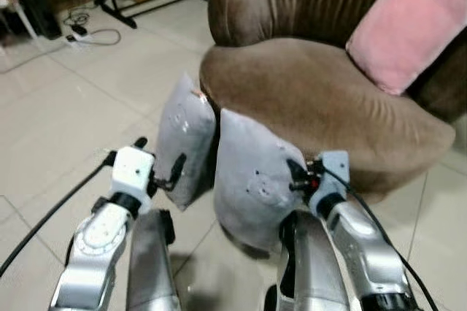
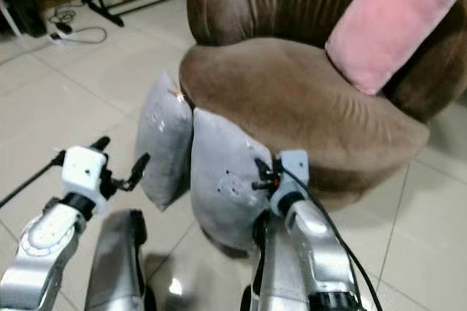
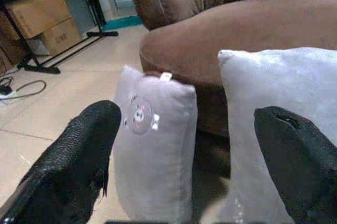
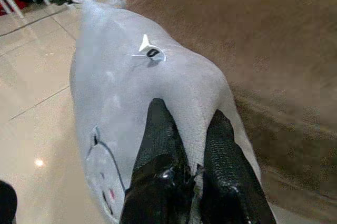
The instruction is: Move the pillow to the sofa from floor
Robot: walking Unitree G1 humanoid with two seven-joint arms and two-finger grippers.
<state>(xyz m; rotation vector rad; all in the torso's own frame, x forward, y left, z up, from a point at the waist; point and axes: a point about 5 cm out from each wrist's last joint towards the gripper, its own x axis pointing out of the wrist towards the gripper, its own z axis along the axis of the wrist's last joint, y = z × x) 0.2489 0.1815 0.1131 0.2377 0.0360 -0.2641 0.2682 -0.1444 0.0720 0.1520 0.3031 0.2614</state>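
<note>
Against the sofa (image 1: pixel 321 106), right gripper (image 4: pixel 190 129) pinches the nearer grey pillow (image 1: pixel 252 179); left gripper (image 1: pixel 159 161) hangs released beside the second pillow (image 1: pixel 186 139).

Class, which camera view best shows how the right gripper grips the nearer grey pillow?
The right wrist view: the right gripper pinches a fold at the edge of the nearer grey pillow, both fingers plainly visible. In the eye views the gripper's fingers show only small beside its wrist. The left wrist view shows the pillow.
</note>
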